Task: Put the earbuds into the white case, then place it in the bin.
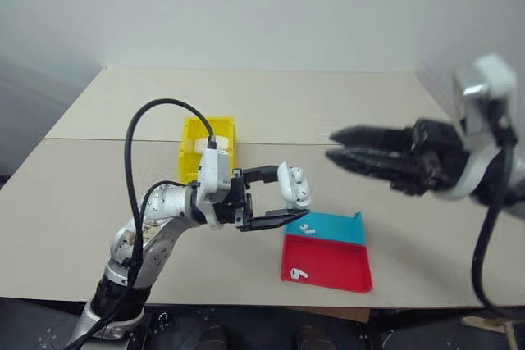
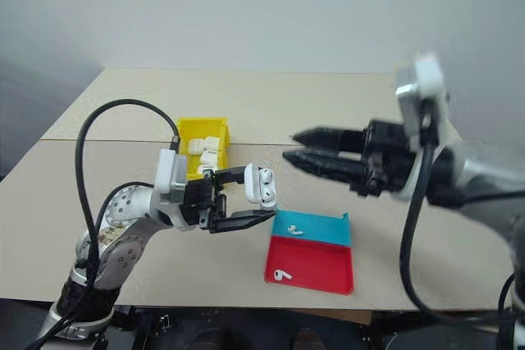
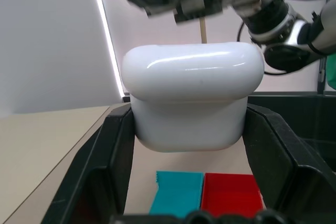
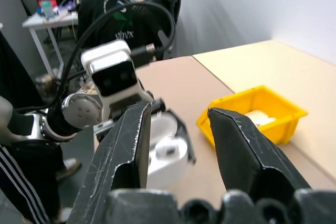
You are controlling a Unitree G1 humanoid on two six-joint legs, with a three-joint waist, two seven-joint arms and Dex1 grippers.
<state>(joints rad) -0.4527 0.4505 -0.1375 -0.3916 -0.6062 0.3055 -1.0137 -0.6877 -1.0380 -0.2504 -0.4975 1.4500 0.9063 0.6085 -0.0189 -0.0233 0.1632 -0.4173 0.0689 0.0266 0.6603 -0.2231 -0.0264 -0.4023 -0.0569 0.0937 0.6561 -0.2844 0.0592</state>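
My left gripper [image 1: 292, 193] is shut on the white case [image 1: 294, 183], holding it up above the table's front part with its lid flipped open. An earbud shows inside the case. In the left wrist view the case [image 3: 191, 95] sits clamped between the two black fingers [image 3: 110, 166]. My right gripper [image 1: 330, 147] hovers to the right of the case, pointing at it, open with nothing between its fingers [image 4: 131, 145]. One earbud [image 1: 308, 228] lies in the blue tray [image 1: 336, 227], another earbud [image 1: 299, 273] in the red tray [image 1: 332, 268]. The yellow bin [image 1: 193, 149] stands behind my left hand.
White cases [image 2: 203, 149] lie inside the bin. The blue and red trays sit one behind the other near the table's front edge [image 1: 246, 301]. In the right wrist view, people [image 4: 113, 3] sit at desks beyond the table. A black cable [image 1: 131, 145] loops over my left arm.
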